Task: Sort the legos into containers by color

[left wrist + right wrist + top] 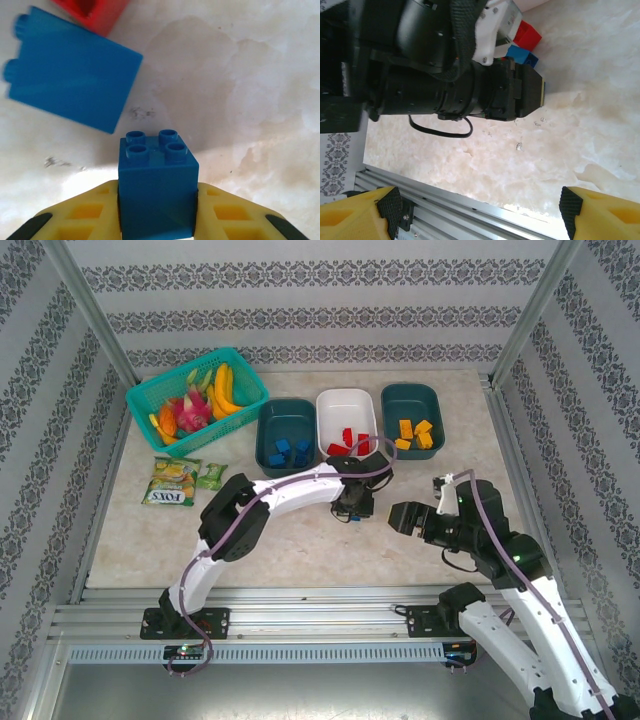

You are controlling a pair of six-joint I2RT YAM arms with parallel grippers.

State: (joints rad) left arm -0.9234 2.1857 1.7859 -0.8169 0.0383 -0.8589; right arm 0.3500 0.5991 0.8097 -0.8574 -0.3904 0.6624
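Blue lego (157, 180) sits pinched in left end effector (157, 212); right end effector (480, 207) gapes wide.

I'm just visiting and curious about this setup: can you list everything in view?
Trays: three, dark teal, white, dark teal, back row.
Bricks in trays: several, blue, red, orange, one colour per tray.
Loose bricks: two, blue and red, on the table before the trays.
Basket: one, bright teal, back left, holding toy fruit.
Snack packets: two, yellow-green, before the basket.
Left gripper: one, yellow, shut on a blue brick.
Right gripper: one, yellow, open, above the table.
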